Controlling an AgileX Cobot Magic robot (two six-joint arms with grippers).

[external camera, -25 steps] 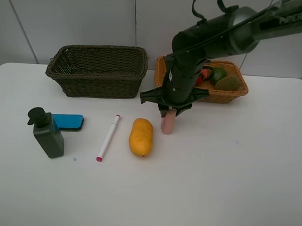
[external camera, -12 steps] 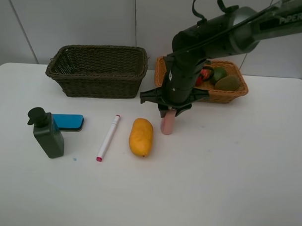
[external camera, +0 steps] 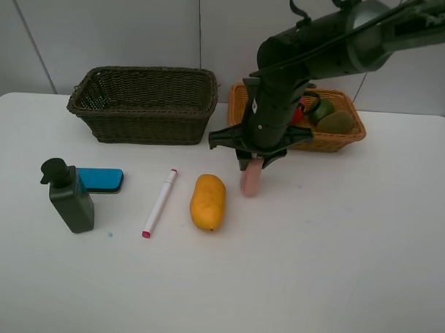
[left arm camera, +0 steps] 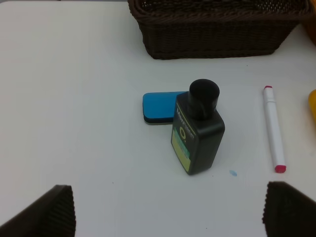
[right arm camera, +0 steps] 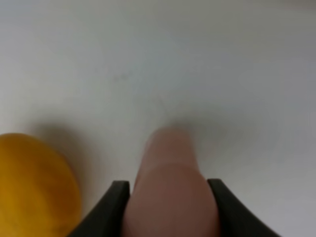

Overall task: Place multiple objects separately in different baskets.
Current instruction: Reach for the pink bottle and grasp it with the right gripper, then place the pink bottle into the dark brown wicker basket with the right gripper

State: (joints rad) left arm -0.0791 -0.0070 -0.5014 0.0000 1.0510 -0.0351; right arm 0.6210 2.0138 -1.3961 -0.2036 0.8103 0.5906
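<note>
From the high view the right gripper (external camera: 252,162) hangs over the middle of the white table (external camera: 336,273), just near of the light orange-tan basket (external camera: 333,141), pinching the top of the pink small bottle (external camera: 250,181), which points down; whether its lower end touches the table cannot be told. The right wrist view confirms the grip close up: both dark fingers (right arm camera: 111,205) press on the bottle's sides, with the yellow-orange mango (right arm camera: 34,190) just beside it. Only the high view shows the basket's contents, the green lime (external camera: 323,109), brown kiwi (external camera: 335,123) and red apple-like fruit (external camera: 303,111) (the arm partly hides the red one). Left of the mango lies the white pink-tipped marker (external camera: 160,203), and farther left the dark green pump bottle (external camera: 70,198) stands upright, with the blue flat eraser (external camera: 101,179) touching or just behind it. The dark olive-brown basket (external camera: 147,124) sits at the far left. The left gripper (left arm camera: 168,212) appears only in its own wrist view, its jaws spread wide and holding nothing, hovering near of the pump bottle.
</note>
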